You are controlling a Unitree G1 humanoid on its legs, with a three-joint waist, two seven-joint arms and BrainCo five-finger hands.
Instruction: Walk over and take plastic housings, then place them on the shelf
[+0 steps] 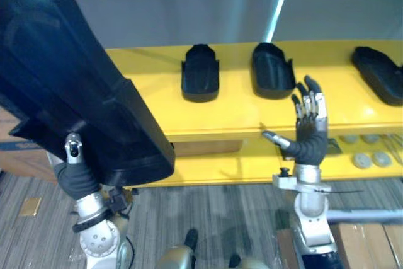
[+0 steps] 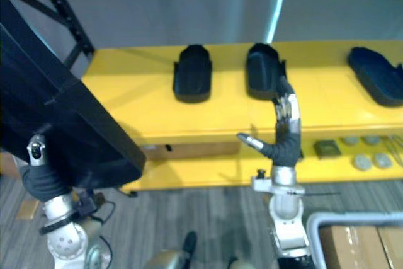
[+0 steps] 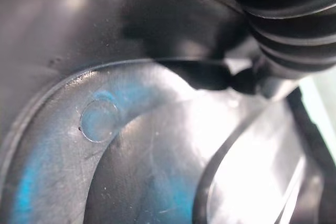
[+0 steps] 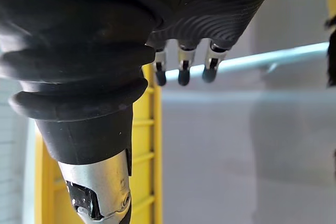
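One large black plastic housing (image 1: 69, 86) rises over our left robot hand (image 1: 77, 177), which grips it, though by which part we cannot tell; its long axis slants down toward the yellow shelf (image 1: 233, 108) alongside. Our right robot hand (image 1: 312, 137) stands open, empty.

large housing (image 1: 69, 74) — black plastic, matt outside, smooth and glossy on the inner face. shelf (image 1: 239, 102): smooth yellow, faint sheen. small housings (image 1: 200, 72): matt black plastic. right hand (image 1: 310, 138) — silvery metal fingers (image 1: 308, 108), ribbed matt cover.
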